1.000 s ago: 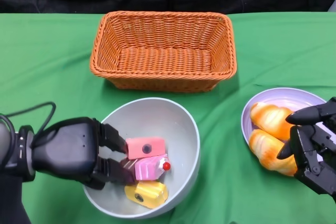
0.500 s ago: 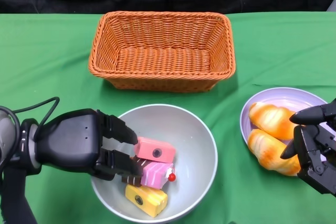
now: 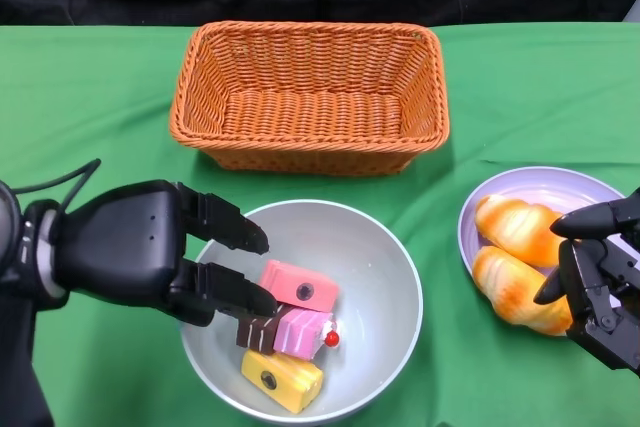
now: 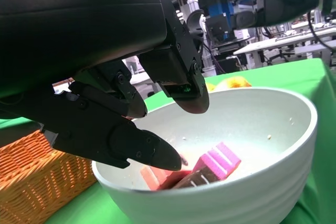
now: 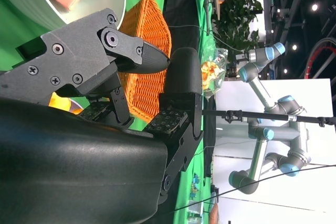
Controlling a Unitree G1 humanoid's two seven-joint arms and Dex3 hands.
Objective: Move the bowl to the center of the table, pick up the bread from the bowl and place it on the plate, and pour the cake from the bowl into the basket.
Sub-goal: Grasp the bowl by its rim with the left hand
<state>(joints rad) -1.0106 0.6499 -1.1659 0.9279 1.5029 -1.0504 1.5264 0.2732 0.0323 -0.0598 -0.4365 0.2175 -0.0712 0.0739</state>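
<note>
- Cake pieces lie loose in the bowl, ready for pouring.
- Left hand hovers over the bowl's left rim, fingers apart, probably to carry it.
- Right hand hovers by the plate, fingers apart, beside the bread.
- Basket waits beyond on the tabletop.

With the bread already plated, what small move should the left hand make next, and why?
Probably lift and carry the bowl toward the basket. The left hand hovers over its rim, three cakes lie inside, both bread pieces sit on the plate, and the basket is empty.
</note>
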